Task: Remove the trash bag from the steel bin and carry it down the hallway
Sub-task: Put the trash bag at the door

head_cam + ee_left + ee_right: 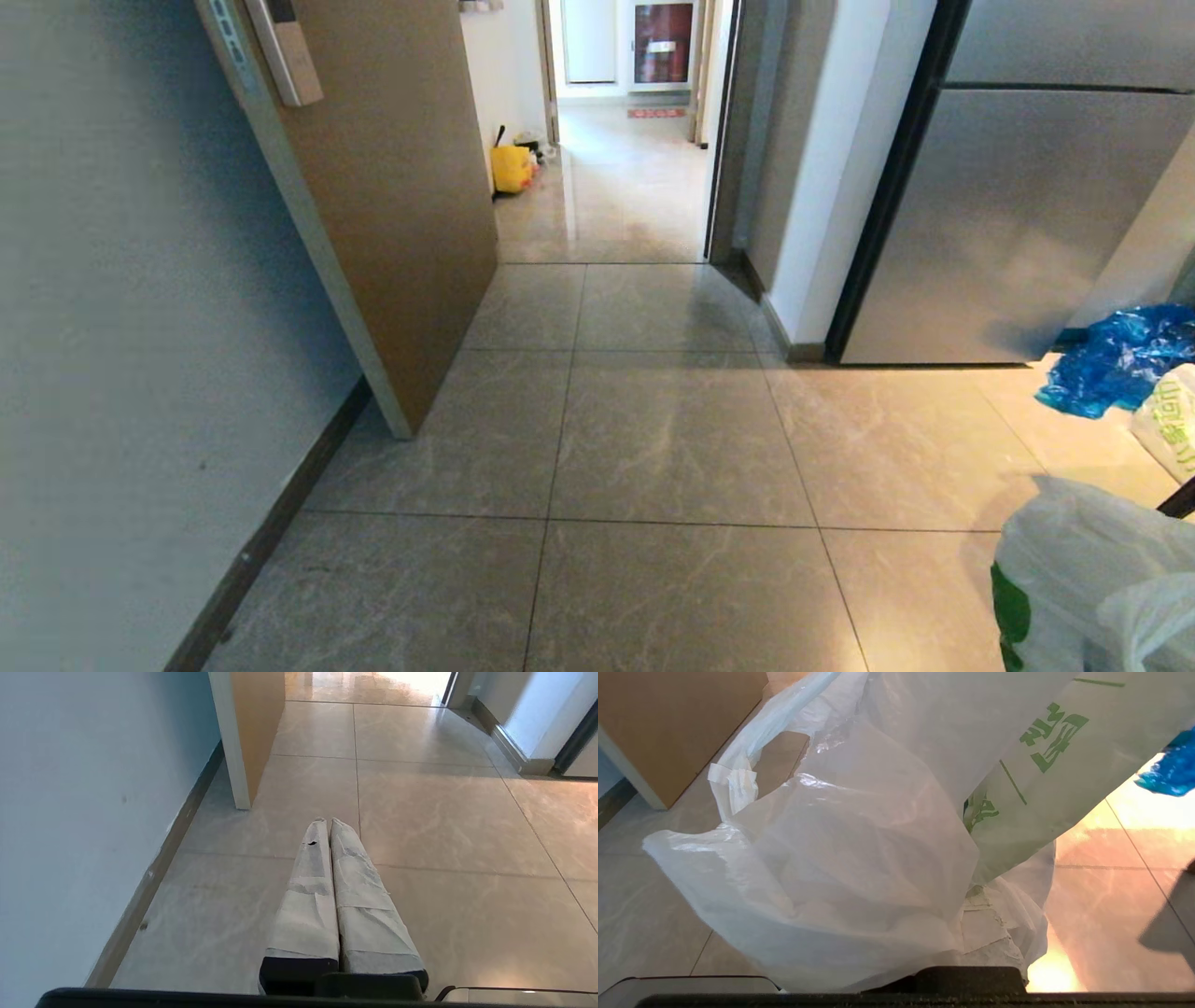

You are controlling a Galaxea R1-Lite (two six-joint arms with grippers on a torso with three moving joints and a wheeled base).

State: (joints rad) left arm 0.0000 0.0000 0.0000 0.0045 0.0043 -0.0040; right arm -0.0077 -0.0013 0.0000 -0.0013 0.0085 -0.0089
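R gripper point(971, 952) is pressed together, fingers buried under the trash bag point(859, 858), which drapes over them w/ folds hiding the pinch. L gripper point(327, 822) is clamped on nothing, over floor tiles point(444, 812). In head view the bag is cut off at the bottom-right corner; hallway point(616, 187) lies ahead past the door point(401, 205).

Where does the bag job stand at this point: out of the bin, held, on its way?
Done: the trash bag looks out of the bin; no steel bin shows in any view. In hand: the bag drapes right over the right gripper, whose fingers it hides, and it shows at the head view's lower right. The left gripper is empty, fingers together. Left: the carry through the open door and down the hallway ahead.
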